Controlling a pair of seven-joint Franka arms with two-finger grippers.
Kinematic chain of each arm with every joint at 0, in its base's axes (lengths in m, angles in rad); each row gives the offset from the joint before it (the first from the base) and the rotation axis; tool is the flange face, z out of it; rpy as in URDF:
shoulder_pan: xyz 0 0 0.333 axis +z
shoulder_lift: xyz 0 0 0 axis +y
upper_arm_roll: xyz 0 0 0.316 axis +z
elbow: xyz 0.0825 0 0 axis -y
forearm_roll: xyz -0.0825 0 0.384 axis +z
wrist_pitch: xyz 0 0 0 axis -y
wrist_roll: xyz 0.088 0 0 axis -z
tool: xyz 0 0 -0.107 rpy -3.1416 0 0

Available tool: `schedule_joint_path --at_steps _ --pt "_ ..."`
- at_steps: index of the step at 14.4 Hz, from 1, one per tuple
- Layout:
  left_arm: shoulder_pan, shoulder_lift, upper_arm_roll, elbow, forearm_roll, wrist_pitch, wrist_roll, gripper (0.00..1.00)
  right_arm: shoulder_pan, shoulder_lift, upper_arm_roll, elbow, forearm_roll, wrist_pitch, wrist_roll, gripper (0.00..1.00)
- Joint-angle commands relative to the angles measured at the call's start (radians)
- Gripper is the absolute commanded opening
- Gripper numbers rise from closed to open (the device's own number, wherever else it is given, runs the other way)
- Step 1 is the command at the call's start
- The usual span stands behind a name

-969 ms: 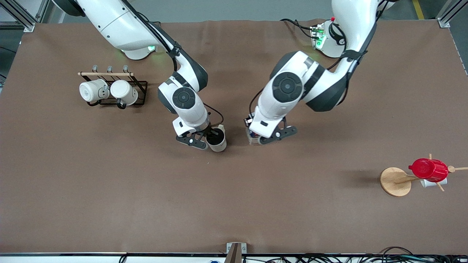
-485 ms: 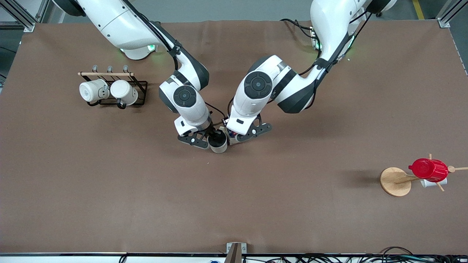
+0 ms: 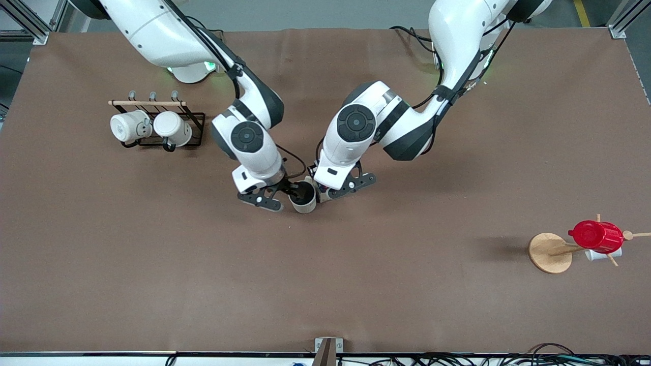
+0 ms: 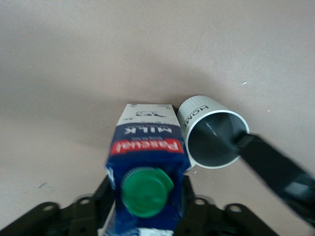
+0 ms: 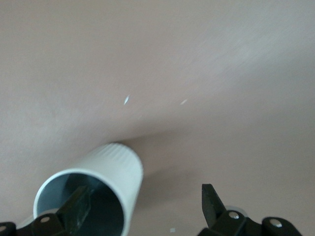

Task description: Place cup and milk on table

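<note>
Left gripper (image 4: 147, 194): clamped on the milk (image 4: 146, 147), one dark finger (image 4: 104, 189) against each side wall, green cap (image 4: 146, 191) up, carton upright as far as can be judged. Held by the flat sides, probably to keep the carton square and stop it swinging on the way down.

Just beside this gripper, toward the right arm's end: the cup (image 4: 212, 133), mouth up, its wall touching or nearly touching the carton; impossible to say which. Under both, the table (image 3: 325, 284). Carton base hidden, so no telling whether seated or a little above the surface.

Right gripper (image 5: 146, 204): spread wide, one finger (image 5: 78, 209) down inside the cup, the other clear of the outer wall with bare table between. Looks like a rim grip let go, with the cup likely standing on its own.

Seen in the front view only: both arms meeting near the table's middle, the left wrist hiding almost all of the carton, the cup's dark mouth showing between the two grippers. Also only there, well apart from the right gripper toward that arm's end, a rack (image 3: 155, 127) with two white mugs; well apart from the left gripper toward that arm's end, a red cup (image 3: 596, 236) on a wooden stand.

Left wrist view alone: label and cap. Right wrist view alone: the gap between outer finger and cup wall.
</note>
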Motion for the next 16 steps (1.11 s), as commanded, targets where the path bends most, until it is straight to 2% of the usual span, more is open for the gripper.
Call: schedule_joint_path --at_steps 1,3,6,9,11,13,16 --pt "-0.013 0.015 0.011 0.028 0.008 0.01 -0.012 1.0 -0.075 -0.153 0.028 -0.025 0.003 -0.136 -0.096 1.0" --pt "-0.007 -0.013 0.014 0.03 0.01 0.002 -0.012 1.0 -0.118 -0.233 0.016 -0.022 0.059 -0.208 -0.228 1.0" --pt "0.017 -0.117 0.037 0.028 0.068 -0.045 -0.008 1.0 -0.126 -0.37 -0.149 -0.017 0.17 -0.296 -0.489 1.0" --pt "0.08 -0.237 0.048 0.028 0.261 -0.205 0.033 1.0 -0.173 -0.468 -0.246 0.024 0.176 -0.404 -0.633 1.0" --pt "0.111 -0.312 0.05 0.024 0.344 -0.269 0.129 1.0 -0.207 -0.476 -0.301 0.12 0.176 -0.553 -0.733 1.0" --pt "0.195 -0.367 0.041 0.021 0.346 -0.315 0.261 1.0 -0.21 -0.471 -0.411 0.26 0.178 -0.699 -0.813 1.0" --pt "0.283 -0.448 0.039 0.011 0.333 -0.4 0.447 1.0 -0.26 -0.473 -0.449 0.368 0.179 -0.791 -0.845 1.0"
